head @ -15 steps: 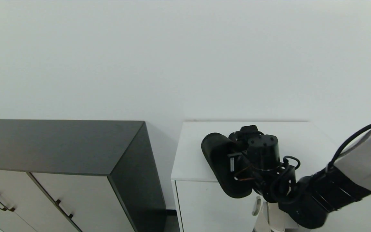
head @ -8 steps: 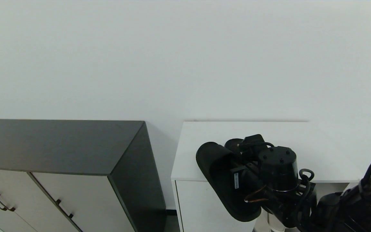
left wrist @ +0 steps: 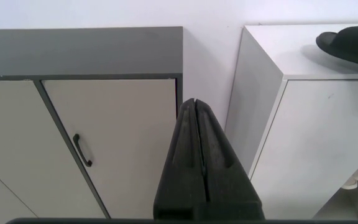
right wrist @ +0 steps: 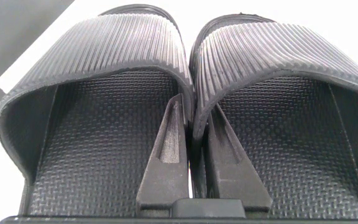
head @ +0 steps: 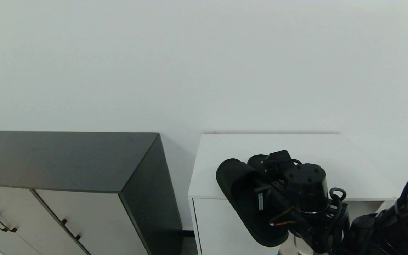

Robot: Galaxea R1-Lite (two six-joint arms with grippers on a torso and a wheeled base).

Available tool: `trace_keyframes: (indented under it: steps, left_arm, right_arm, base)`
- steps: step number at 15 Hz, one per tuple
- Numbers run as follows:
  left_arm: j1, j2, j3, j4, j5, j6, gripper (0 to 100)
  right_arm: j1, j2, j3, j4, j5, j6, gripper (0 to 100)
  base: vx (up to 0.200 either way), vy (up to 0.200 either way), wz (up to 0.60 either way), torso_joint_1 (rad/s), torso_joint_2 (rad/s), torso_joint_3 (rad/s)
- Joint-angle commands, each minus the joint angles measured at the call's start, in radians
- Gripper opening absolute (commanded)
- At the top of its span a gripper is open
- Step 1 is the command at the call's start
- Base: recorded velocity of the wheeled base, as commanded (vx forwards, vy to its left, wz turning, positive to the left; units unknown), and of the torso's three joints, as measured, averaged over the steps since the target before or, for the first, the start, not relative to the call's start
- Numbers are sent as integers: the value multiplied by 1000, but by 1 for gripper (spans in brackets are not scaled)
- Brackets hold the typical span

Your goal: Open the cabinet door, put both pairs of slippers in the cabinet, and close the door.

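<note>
Pinching the pair of black slippers (right wrist: 120, 134) by their two touching inner walls, the right end effector (right wrist: 193, 109) has one finger inside each shoe, its jaws drawn nearly together on the doubled rubber. They look light, soft and bendy. The ribbed straps and textured footbeds should give good friction, but the thin walls may flex and let the pair sag or pivot. A hold close under the straps, where the walls stand tallest, seems soundest. The pair lies across the front edge of the white cabinet (head: 296, 145), toes over its top and heels out past the front; whether the soles touch the top I cannot tell. The left end effector (left wrist: 195, 106) is closed on nothing, low before the gap between the white cabinet and the dark-topped cabinet (head: 66, 159). The dark-topped cabinet looks shut, the white one open at its right part, with a plain wall (head: 204, 63) behind.
</note>
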Motion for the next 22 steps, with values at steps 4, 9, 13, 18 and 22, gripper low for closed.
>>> trace_keyframes:
  steps: [4,9,13,18,22]
  left_arm:
    - [0,1,0,0,1,0,0]
    - [0,1,0,0,-1,0,0]
    - [0,1,0,0,1,0,0]
    - [0,1,0,0,1,0,0]
    - [0,1,0,0,1,0,0]
  right_arm:
    - [0,4,-1,-2,0,0,0]
    - [0,1,0,-2,-5,0,0]
    - [-1,1,-1,-3,-8,-1,0]
    - [-3,1,0,-3,-8,-1,0]
    - [-3,4,2,-3,-8,0,0]
  base:
    - [-50,0,0,1,1,2]
    - [-200,0,0,1,2,4]
    - [-200,0,0,1,5,1]
    - [-200,0,0,3,2,4]
    - [-50,0,0,1,1,1]
